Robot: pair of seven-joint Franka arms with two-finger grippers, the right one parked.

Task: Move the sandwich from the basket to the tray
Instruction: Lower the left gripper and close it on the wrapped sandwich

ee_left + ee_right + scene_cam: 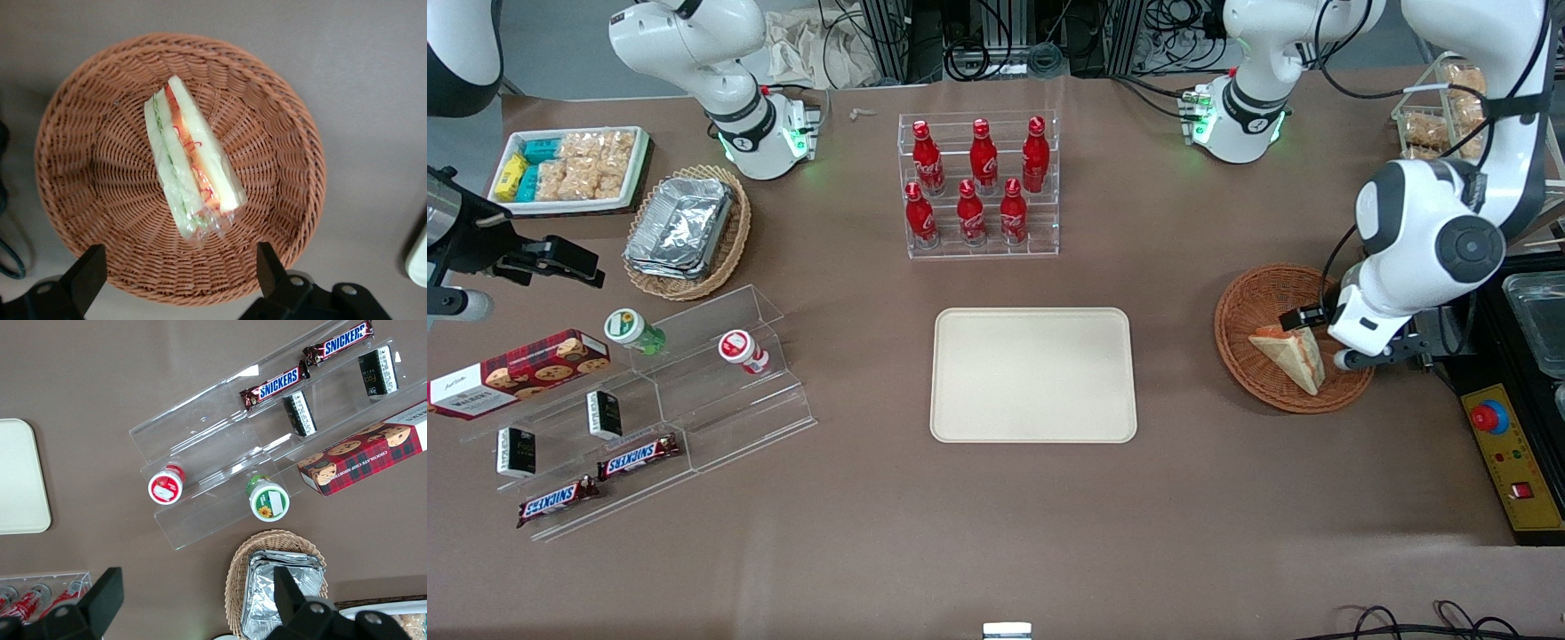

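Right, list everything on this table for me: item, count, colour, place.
sandwich: one, white with red and green filling, in the basket.
basket: one, reddish-brown wicker, toward the working arm's end.
tray: one, cream, mid-table.
cola bottles: six, red, in a clear rack farther from the camera than the tray.
foil containers: stacked, silver, in a tan wicker basket.
snack packs: several, in a white tray.
Snickers bars: two, on a clear stepped stand.
cookie box: one, red.
gripper: open, above the basket's rim beside the sandwich.
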